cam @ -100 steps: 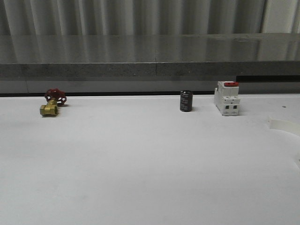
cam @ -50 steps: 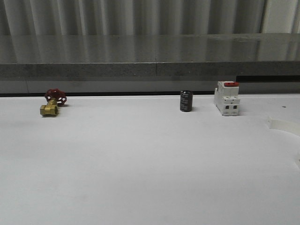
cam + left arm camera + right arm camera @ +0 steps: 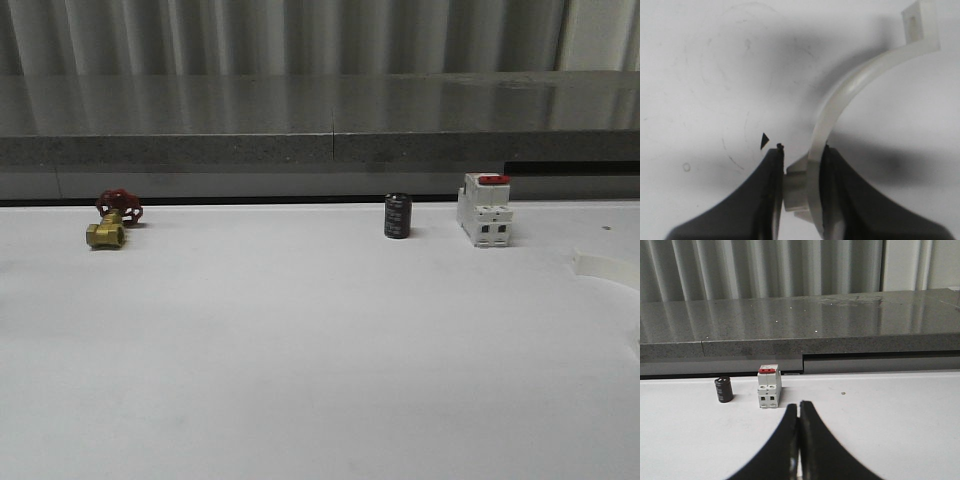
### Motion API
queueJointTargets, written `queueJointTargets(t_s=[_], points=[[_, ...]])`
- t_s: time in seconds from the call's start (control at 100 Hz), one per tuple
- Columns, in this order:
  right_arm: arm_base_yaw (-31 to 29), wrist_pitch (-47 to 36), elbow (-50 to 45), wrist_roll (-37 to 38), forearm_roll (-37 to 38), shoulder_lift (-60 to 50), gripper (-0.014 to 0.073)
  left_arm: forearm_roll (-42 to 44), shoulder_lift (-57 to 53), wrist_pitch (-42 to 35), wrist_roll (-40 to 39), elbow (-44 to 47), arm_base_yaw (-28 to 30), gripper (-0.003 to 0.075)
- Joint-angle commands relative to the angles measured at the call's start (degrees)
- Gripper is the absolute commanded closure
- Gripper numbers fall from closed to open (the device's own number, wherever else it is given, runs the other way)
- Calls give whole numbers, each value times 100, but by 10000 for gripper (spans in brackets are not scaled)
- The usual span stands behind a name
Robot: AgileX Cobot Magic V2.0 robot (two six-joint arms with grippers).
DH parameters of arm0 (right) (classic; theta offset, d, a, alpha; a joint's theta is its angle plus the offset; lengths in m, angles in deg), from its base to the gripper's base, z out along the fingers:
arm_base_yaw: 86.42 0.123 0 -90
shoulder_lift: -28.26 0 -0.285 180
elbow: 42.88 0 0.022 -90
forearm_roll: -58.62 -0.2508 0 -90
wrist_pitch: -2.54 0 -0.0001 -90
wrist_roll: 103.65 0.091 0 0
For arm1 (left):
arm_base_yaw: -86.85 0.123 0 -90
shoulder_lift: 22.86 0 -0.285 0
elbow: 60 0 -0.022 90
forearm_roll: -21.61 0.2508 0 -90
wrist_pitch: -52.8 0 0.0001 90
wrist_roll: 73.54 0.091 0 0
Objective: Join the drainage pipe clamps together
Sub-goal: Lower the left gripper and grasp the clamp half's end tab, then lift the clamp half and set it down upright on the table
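- Across the front view, the white desk (image 3: 300, 350) ran up to a grey ledge (image 3: 300, 120) under a ribbed wall.
- At the desk's far right edge in the front view, a white curved piece (image 3: 605, 268) lay flat; too little was visible to tell what it was.
- Left tool (image 3: 801, 186) was clamped on one drainage pipe clamp (image 3: 840, 107): both dark fingers (image 3: 837, 200) pinched the band and its outer lug, and the arc curved away over the desk to a flat end tab.
- Right tool (image 3: 799, 440) was closed with nothing between its fingers, held above the desk and facing the ledge.
- Breaker (image 3: 485, 209), white with a red switch, stood upright near the desk's back edge, right of centre.
- Black cylinder (image 3: 397, 216) stood just left of the breaker, apart from it.
- Brass valve (image 3: 112, 220) with a red handwheel lay at back left, well apart from the others.
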Motion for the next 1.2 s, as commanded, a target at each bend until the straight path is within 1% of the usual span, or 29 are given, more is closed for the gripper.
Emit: queueJointTargets(t_s=[0.0,0.13,0.3,0.41,0.54,0.7,0.93,1.03,1.19], points=[[-34,-435,86,-55,8,-114,662,-304,-643,167,-13,-145,-217,678],[-34,-435,86,-55,8,-114,662,-423,-950,277,-326,-145,-660,679],[-34,-435,86,-55,8,-114,662,-423,-996,288,-887,-145,-1480,678],[-34,-435,86,-55,8,-114,662,-423,-940,109,-1144,-145,-2006,678],[-34,-435,86,-55,8,-114,662,-327,-864,-113,-1671,-145,-2614,679],[-34,-435,86,-55,8,-114,662,-328,-670,-298,-1864,-145,-3208,679],[-34,-435,86,-55,8,-114,662,-328,-247,-314,-2219,-351,-3792,679],[-34,-435,86,-55,8,-114,662,-314,-53,-354,-2447,-483,-3949,678],[-34,-435,86,-55,8,-114,662,-301,201,-394,-2581,-607,-4124,678]])
